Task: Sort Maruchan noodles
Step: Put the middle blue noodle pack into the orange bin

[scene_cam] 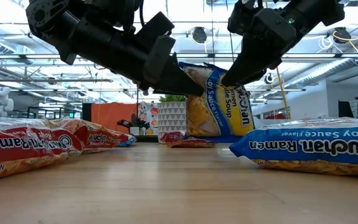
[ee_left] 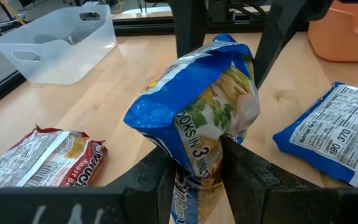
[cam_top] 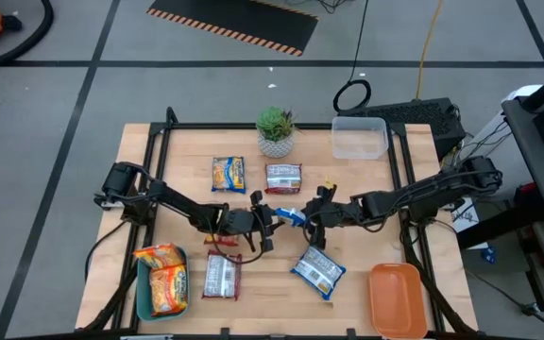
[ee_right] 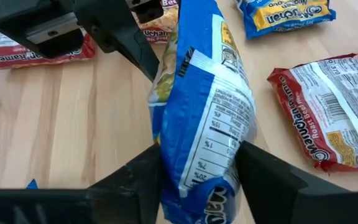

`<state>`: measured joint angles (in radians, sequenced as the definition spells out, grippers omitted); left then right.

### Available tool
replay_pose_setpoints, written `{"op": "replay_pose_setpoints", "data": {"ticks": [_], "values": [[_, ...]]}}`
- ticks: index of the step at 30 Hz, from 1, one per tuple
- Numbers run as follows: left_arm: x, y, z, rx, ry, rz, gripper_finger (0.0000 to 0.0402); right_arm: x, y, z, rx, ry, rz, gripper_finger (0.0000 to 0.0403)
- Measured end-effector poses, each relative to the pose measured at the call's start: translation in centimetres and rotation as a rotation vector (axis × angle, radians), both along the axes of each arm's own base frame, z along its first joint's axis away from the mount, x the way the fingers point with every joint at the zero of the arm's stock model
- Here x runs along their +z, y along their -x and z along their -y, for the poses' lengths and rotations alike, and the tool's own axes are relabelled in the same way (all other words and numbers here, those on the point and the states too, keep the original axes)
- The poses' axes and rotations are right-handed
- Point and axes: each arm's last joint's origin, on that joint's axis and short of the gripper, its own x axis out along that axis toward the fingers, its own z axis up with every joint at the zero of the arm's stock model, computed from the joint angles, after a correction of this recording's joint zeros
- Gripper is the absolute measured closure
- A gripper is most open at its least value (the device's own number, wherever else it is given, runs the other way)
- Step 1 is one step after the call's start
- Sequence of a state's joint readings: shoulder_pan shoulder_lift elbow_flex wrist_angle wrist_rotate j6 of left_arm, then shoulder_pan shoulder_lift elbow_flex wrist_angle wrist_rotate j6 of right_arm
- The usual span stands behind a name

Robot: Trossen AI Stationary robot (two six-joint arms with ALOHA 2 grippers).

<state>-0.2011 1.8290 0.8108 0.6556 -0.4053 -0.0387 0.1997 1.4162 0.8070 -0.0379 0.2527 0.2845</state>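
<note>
A blue-and-yellow Maruchan packet point(cam_top: 291, 216) hangs over the table's middle between my two grippers. My left gripper point(cam_top: 270, 225) comes from the left and is shut on it. My right gripper point(cam_top: 312, 219) comes from the right and has its fingers closed against the other end. Flat on the table lie a yellow-blue packet point(cam_top: 228, 174), a dark red one point(cam_top: 283, 178), another dark red one point(cam_top: 222, 276) and a blue-white one point(cam_top: 317, 269). Two orange packets point(cam_top: 163, 279) lie in the teal tray point(cam_top: 142, 295). My left gripper pinches the packet's left end point(ee_left: 191, 163) between its two fingers, coming from the table's left and slanting a little down. The packet stands on edge, bulged and crumpled above the fingers, clear of the table point(scene_cam: 219, 102). My right gripper has one finger on each flat face of the packet near its right end point(ee_right: 197, 177), with both fingers point(ee_right: 143, 177) lying against the wrapper. It comes from the table's right, slanting down. The packet stands upright between the fingers, off the table.
A clear plastic tub point(cam_top: 359, 137) and a potted plant point(cam_top: 275, 130) stand at the far edge. An orange tray point(cam_top: 395, 297) sits at the near right corner. Packets, the teal tray and some bare wood lie between the arms and the near edge.
</note>
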Motion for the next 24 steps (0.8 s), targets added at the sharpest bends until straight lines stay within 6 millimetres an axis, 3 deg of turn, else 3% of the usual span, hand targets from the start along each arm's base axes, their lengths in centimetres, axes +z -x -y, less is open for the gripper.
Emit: {"op": "replay_pose_setpoints", "data": {"ticks": [8, 14, 18, 24], "values": [[0.0, 0.0, 0.0, -0.005, 0.025, 0.000, 0.0279, 0.0, 0.0, 0.1, 0.038, -0.016, -0.012, 0.0302], [0.0, 0.0, 0.1, 0.005, 0.072, 0.007, 0.0278, 0.1, 0.1, 0.1, 0.042, -0.016, -0.010, 0.0312], [1.6, 0.4, -0.1, -0.025, 0.147, 0.025, 0.0252, 1.2, 0.7, 0.1, 0.044, -0.028, 0.015, 0.0311], [4.9, 2.5, -0.6, -0.024, 0.163, -0.047, 0.0188, 3.4, 2.3, -0.7, 0.051, -0.080, 0.074, 0.0311]]}}
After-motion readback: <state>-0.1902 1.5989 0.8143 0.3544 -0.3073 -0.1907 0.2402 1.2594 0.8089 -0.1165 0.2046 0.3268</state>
